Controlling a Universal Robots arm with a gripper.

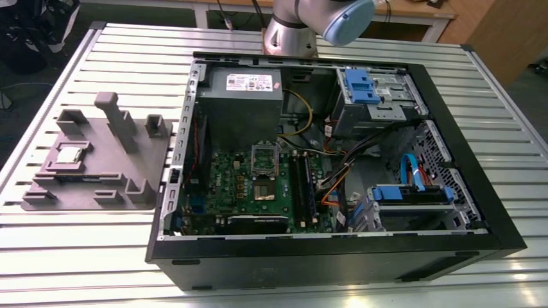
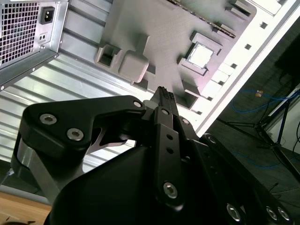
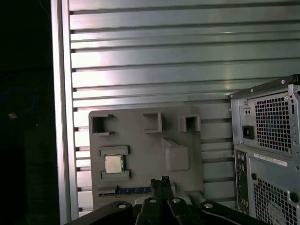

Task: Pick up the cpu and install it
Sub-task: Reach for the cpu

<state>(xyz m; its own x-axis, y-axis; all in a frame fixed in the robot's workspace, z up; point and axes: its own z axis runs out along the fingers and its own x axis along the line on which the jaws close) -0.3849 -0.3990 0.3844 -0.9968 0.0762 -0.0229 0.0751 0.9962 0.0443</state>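
Claw (image 3: 160, 180) pinched closed, empty, pointing toward the grey tray (image 3: 140, 140); the cpu (image 3: 112, 164) there looks light, rigid, delicate. I'd take its side edges.

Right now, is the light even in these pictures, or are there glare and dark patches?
In the exterior view the table is lit unevenly, with patches of glare, while the inside of the computer case sits in shadow. In the second wrist view the cpu glares nearly white on top. In the first wrist view bright bands cross the table slats, and beyond its edge all is nearly black.
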